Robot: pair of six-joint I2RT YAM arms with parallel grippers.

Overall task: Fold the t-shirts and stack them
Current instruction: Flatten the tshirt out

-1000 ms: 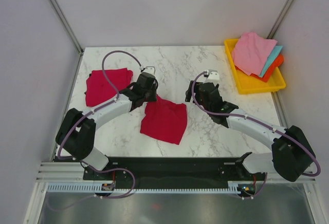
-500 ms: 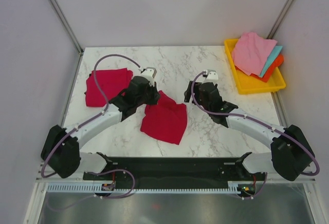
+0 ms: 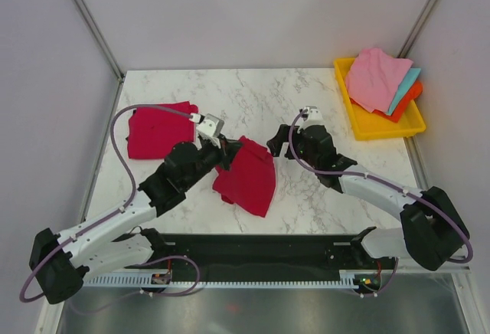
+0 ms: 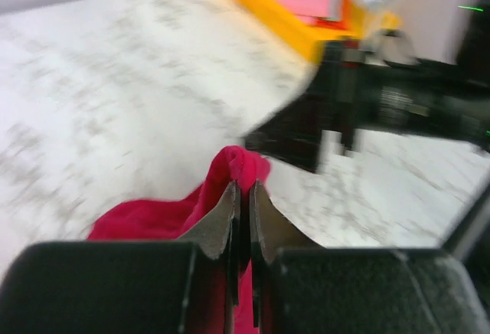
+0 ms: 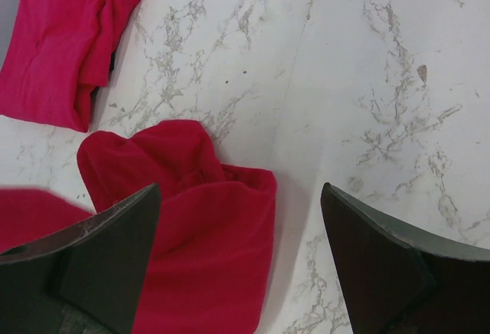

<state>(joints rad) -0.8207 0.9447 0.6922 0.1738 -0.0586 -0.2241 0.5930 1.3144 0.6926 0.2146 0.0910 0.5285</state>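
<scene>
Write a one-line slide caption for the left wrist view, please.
Left jaws shut on a bunched fold of the crimson-red cloth t-shirt over the white marble tabletop, black right arm blurred beyond.

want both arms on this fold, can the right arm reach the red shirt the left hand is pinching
Probably yes. The right hand hangs open beside the pinched t-shirt, nothing between them; the left hand grips only its far corner, leaving the right edge free.

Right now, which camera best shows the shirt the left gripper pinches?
Left wrist view: the left gripper is shut on a fold of the t-shirt. The top view shows most of the shirt, the arm covering the pinch. The right wrist view shows bunched cloth.
</scene>
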